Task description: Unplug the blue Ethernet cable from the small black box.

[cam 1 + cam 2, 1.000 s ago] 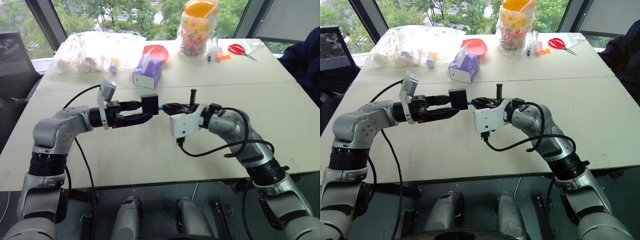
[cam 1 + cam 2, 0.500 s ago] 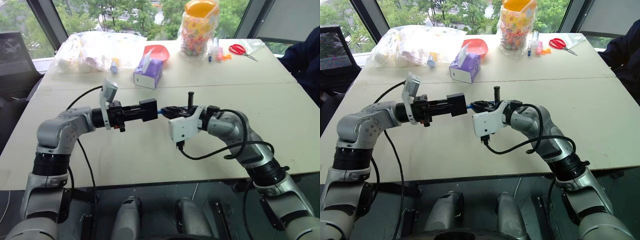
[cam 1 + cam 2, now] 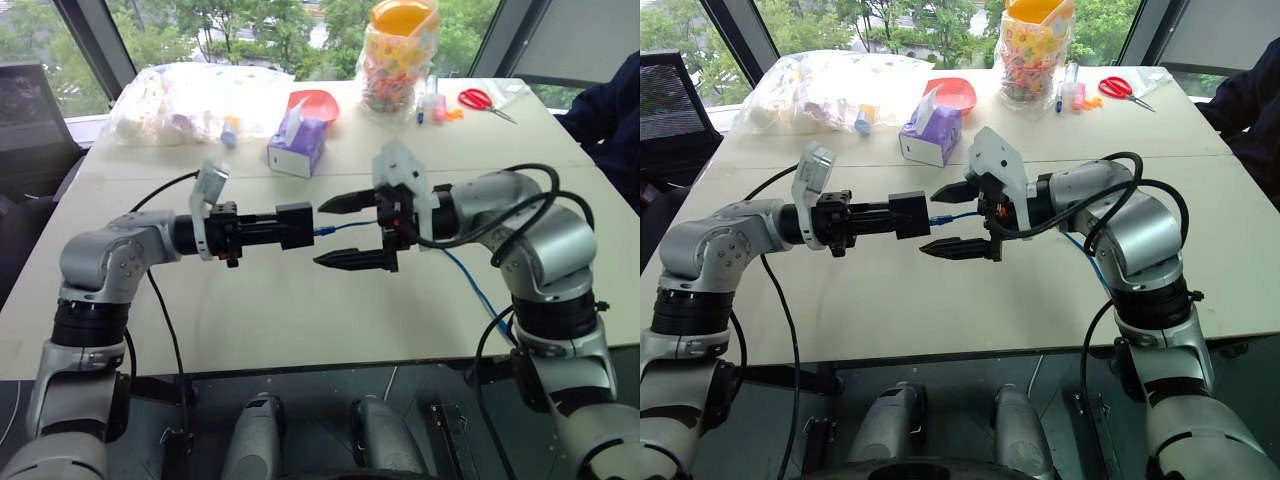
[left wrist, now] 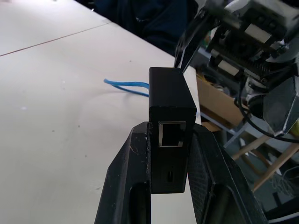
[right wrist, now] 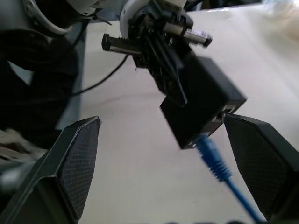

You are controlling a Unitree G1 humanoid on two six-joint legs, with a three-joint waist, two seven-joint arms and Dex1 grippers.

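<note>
My left gripper (image 3: 292, 226) is shut on the small black box (image 3: 297, 224) and holds it level above the table; the left wrist view has the box (image 4: 170, 116) clamped between both fingers. The blue Ethernet cable (image 3: 345, 227) runs from the box's right side, its plug (image 5: 209, 150) sitting in the port. The cable passes between the spread fingers of my right gripper (image 3: 336, 233), which stands open and touches nothing. Behind the right arm the cable (image 3: 478, 290) trails down across the table toward its front edge.
On the far half of the white table (image 3: 300, 310) stand a purple tissue box (image 3: 296, 146), a red bowl (image 3: 312, 102), a jar of sweets (image 3: 400, 55), red scissors (image 3: 483, 98) and a clear plastic bag (image 3: 190, 98). A person's dark sleeve (image 3: 612, 110) is at the right.
The left gripper closed on the black box. The right gripper let go of the cable's plug, rolled over, opened wide and pulled up and back.
</note>
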